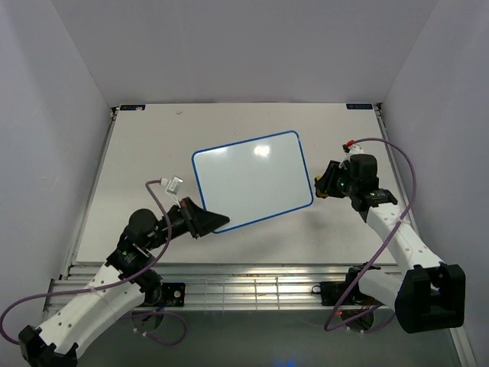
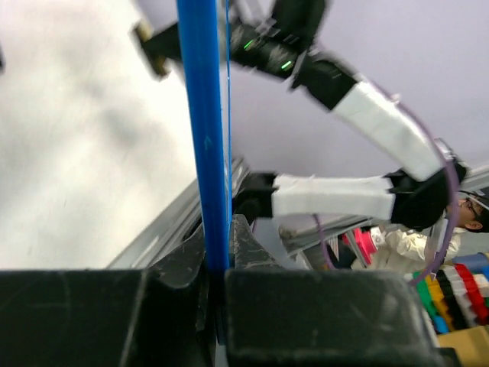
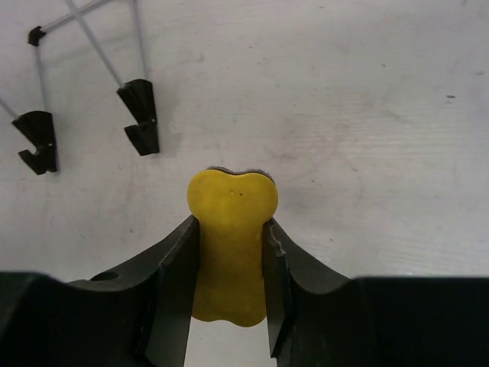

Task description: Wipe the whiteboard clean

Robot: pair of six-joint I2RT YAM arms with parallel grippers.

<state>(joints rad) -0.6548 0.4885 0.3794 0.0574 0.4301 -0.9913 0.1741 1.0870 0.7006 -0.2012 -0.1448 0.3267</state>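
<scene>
Small rectangular blue-framed whiteboard (image 1: 252,180), mid-worktop (image 1: 153,138), judged light, stiff and slick-faced, best held by its rim: left gripper (image 1: 217,222) jaws pinch its near-left corner, while right gripper (image 1: 322,183) jaws clamp a yellow eraser block (image 3: 231,245) beside its right edge.

In the overhead view the lower left corner of the whiteboard (image 1: 252,180) is covered by the left gripper (image 1: 212,222), and what the right gripper (image 1: 321,186) holds is too small to be made out. In the left wrist view only a blue edge-on strip is seen (cut off at the top), and the lower right background is blurred. In the right wrist view the yellow eraser (image 3: 231,229) is partly hidden by the fingers (image 3: 177,275), and the black-tipped wires (image 3: 140,115) at upper left are cut off.
</scene>
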